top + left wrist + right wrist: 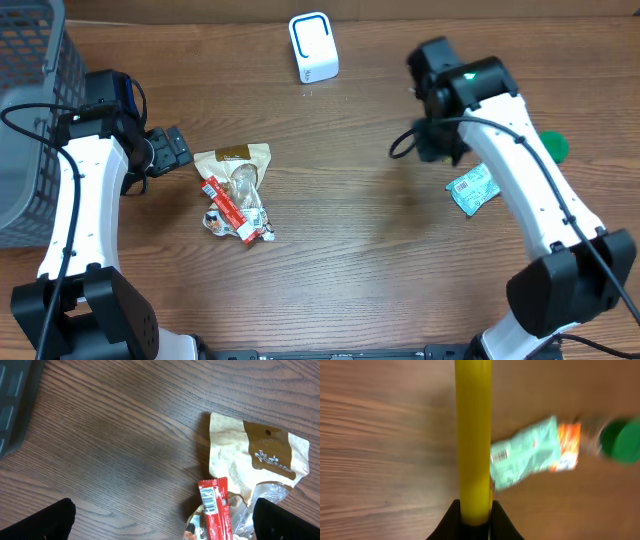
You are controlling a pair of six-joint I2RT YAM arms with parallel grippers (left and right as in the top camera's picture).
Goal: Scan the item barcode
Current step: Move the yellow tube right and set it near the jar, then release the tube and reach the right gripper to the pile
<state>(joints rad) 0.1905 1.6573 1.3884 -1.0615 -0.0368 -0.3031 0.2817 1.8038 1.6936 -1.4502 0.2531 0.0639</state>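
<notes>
The right claw (476, 522) — clamped on a yellow tube (474, 435) — should set it down at the right, by the green packet; the left claw (172, 150) gapes wide, empty, beside the tan pouch (250, 460).

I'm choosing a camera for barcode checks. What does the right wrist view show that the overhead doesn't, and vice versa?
Right wrist only: a yellow bar clamped by the right gripper. Overhead only: the white scanner, grey basket, and tan pouch beside the open left gripper. Both: the green packet, green disc and wooden table.
</notes>
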